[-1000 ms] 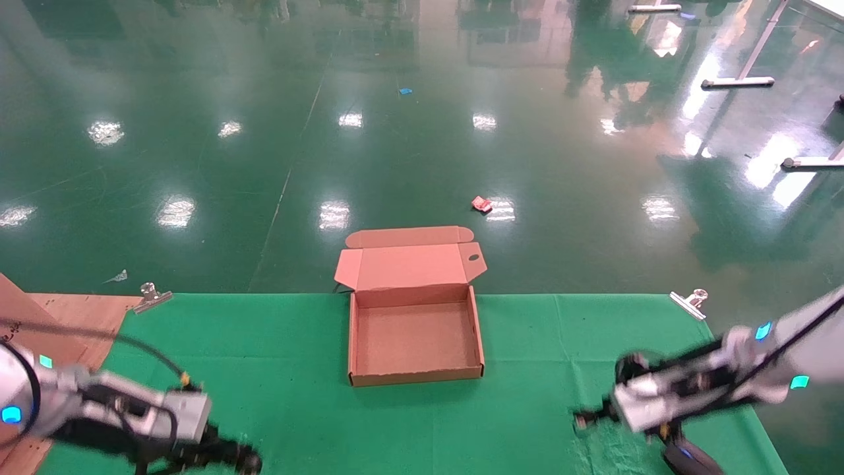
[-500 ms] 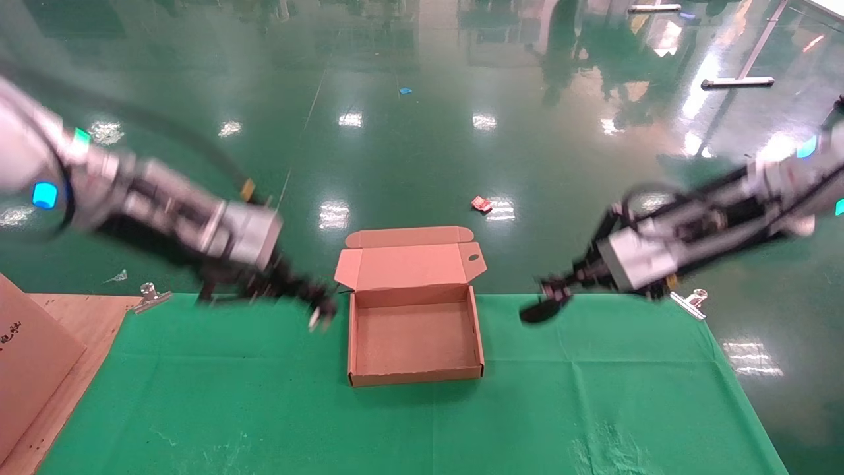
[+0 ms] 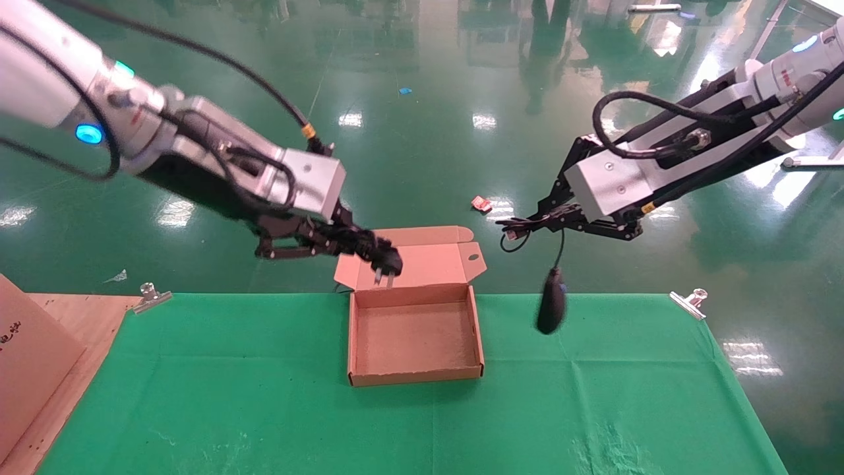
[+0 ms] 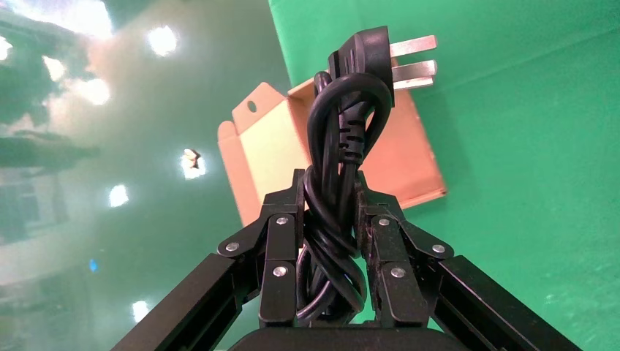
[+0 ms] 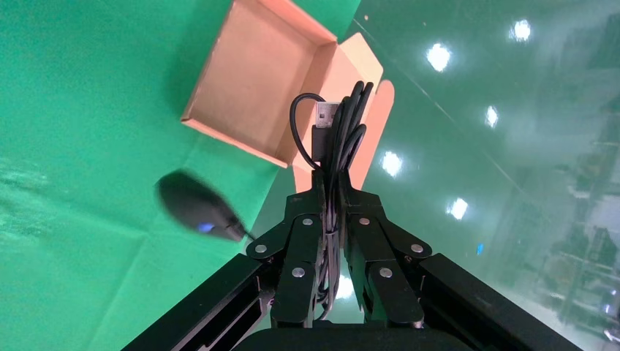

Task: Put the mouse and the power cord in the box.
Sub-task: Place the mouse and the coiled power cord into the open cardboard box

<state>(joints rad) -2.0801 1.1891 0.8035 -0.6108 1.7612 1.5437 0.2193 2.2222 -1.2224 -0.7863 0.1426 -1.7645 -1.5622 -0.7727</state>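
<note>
The brown box [image 3: 415,377] lies open on the green cloth, its lid leaning back and its tray bare. My left gripper [image 3: 359,245] hovers above the box's far left corner, shut on the twisted power cord [image 4: 343,124]. The cord's plug [image 3: 386,262] points its prongs down in front of the lid. To the right of the box and high up, my right gripper [image 3: 527,226] is shut on the mouse's coiled thin wire [image 5: 343,124]. The black mouse [image 3: 551,305] dangles from that wire above the cloth, right of the box [image 5: 256,73].
The green cloth [image 3: 264,422] covers the table, held by a metal clip [image 3: 151,295] at the far left and another clip [image 3: 690,300] at the far right. A cardboard sheet [image 3: 26,356] and wooden board sit at the left edge. A red scrap [image 3: 481,204] lies on the floor.
Both arms have risen from the table's near corners and swung in toward the box. The left carries the power cord; the mouse now hangs higher from the right gripper.
</note>
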